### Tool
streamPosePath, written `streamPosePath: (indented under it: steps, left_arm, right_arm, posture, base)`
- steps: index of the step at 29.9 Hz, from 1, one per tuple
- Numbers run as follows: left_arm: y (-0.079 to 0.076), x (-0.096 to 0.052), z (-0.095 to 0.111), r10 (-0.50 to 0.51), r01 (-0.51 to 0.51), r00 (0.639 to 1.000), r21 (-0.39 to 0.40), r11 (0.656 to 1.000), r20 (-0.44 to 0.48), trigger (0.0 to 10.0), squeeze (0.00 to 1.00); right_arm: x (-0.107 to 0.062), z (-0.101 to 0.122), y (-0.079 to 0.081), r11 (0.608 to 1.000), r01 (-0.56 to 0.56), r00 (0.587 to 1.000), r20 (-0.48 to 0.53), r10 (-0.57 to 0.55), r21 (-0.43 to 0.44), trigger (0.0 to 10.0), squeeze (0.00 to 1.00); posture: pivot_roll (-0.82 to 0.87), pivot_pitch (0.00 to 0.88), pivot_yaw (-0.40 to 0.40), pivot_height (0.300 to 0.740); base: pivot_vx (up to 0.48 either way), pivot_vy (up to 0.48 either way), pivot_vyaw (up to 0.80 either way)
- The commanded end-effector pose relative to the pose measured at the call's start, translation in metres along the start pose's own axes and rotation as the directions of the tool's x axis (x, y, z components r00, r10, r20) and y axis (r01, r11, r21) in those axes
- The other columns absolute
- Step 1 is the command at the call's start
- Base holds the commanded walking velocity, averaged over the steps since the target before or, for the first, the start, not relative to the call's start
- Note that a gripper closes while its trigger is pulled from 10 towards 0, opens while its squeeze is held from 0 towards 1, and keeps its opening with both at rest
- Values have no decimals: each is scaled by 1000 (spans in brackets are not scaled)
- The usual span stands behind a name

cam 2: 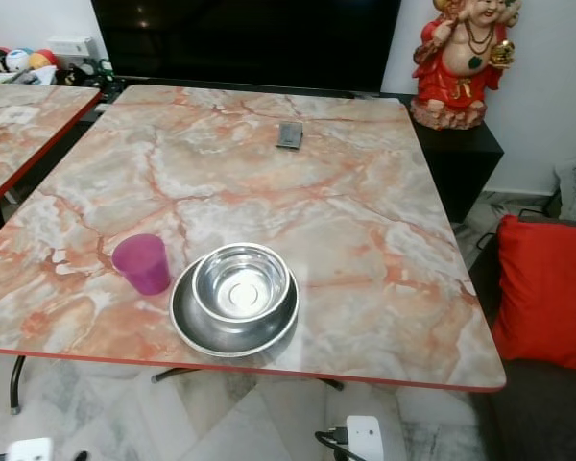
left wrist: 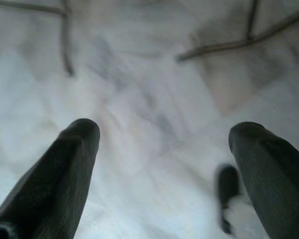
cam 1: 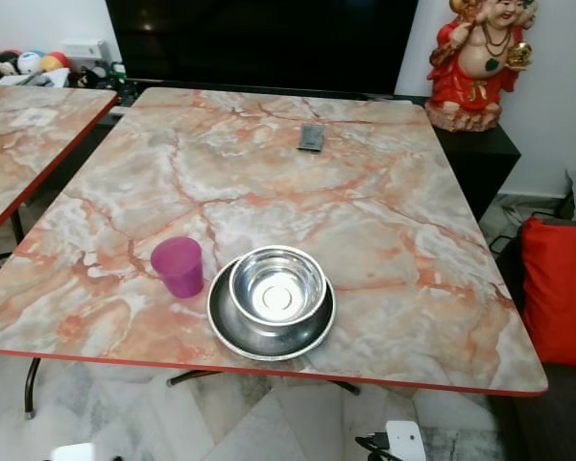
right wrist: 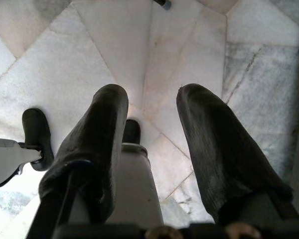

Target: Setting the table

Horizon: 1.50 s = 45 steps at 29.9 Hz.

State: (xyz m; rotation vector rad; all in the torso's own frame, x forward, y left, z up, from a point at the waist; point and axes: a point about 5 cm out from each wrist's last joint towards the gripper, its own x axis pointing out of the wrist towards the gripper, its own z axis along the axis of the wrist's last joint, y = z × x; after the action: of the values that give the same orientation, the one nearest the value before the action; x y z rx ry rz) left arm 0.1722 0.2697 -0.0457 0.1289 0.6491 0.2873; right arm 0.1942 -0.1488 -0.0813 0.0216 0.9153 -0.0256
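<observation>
steel bowl (cam 1: 277,288) sits in steel plate (cam 1: 271,319) at table (cam 1: 384,250) near edge | purple cup (cam 1: 178,266) touching plate's left | left gripper (left wrist: 162,149) spread over floor | right gripper (right wrist: 152,129) parted, empty

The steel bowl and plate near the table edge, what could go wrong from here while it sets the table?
1. The steel plate with the steel bowl resting in it sits close to the table's near edge; a nudge could push the stack off.
2. The purple cup stands right beside the plate, so reaching for either could tip the cup.
3. The left gripper and right gripper hang open over the floor; raising them could catch the table edge.
</observation>
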Motion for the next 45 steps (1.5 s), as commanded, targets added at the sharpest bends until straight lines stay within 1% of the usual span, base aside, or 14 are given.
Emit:
streamPosePath:
  steps: [1,2,3,6,7,10,12,18,19,20,25,30,39,45]
  left_arm:
    - [-17,0,-17,-89,92,990,14,996,-111,10000,0]
    - [-24,1,-21,-129,132,979,12,991,-155,10000,0]
    - [-24,1,-21,-129,132,979,12,991,-155,10000,0]
    - [-42,1,-29,-199,209,951,18,978,-238,10000,0]
    - [-45,1,-30,-214,226,946,25,974,-243,10000,1000]
    - [-51,2,-30,-226,247,941,55,967,-251,10000,1000]
    - [-54,3,-28,-220,234,946,32,972,-236,10000,1000]
    - [-52,6,-24,-180,193,957,36,981,-227,10000,1000]
    - [-51,6,-25,-171,185,958,42,982,-230,10000,478]
    - [-49,6,-26,-162,177,959,42,983,-233,10000,0]
    - [-40,4,-31,-129,147,959,54,988,-251,10000,0]
    - [-37,0,-40,-125,134,950,14,991,-285,10000,0]
    - [-33,-1,-42,-112,122,948,18,992,-299,10000,0]
    - [-32,-2,-45,-114,126,944,20,992,-310,10000,0]
  right_arm:
    - [-1,-5,1,1000,1,1000,-22,-1,4,10000,0]
    - [-1,-6,1,1000,1,1000,-22,-1,5,10000,0]
    - [-1,-6,1,1000,1,1000,-22,-1,5,10000,0]
    - [-1,-6,0,1000,5,1000,-22,-5,10,10000,0]
    - [-1,-6,0,1000,6,1000,-22,-6,10,10000,0]
    - [-1,-7,0,1000,8,1000,-24,-7,10,10000,0]
    - [-1,-7,0,1000,10,1000,-24,-10,13,10000,0]
    - [-1,-8,-1,1000,13,1000,-27,-13,10,10000,0]
    - [-1,-8,-1,1000,12,1000,-27,-12,9,10000,0]
    - [-1,-8,-2,1000,12,1000,-28,-11,8,10000,0]
    - [-1,-8,-1,1000,11,1000,-26,-11,8,10000,0]
    - [-2,-9,-1,1000,11,1000,-26,-11,-7,10000,0]
    - [-2,-10,-2,999,15,1000,-27,-16,-32,10000,0]
    - [-2,-12,0,1000,15,999,-34,-15,-10,10000,0]
  posture:
    - [62,108,-28,740]
    - [47,106,-26,740]
    - [47,106,-26,740]
    - [38,107,-24,740]
    - [36,107,-25,740]
    - [26,108,-25,740]
    - [19,112,-23,740]
    - [24,112,-27,740]
    - [22,111,-26,740]
    - [22,111,-26,740]
    - [19,110,-23,740]
    - [11,95,-20,740]
    - [14,72,-17,740]
    - [14,67,-12,740]
  base:
    - [0,0,0]
    - [0,0,0]
    - [0,0,0]
    - [0,0,0]
    - [0,0,0]
    - [0,0,0]
    - [0,0,0]
    - [0,0,0]
    - [0,0,0]
    - [0,0,0]
    - [0,0,0]
    - [0,0,0]
    - [0,423,267]
    - [0,442,267]
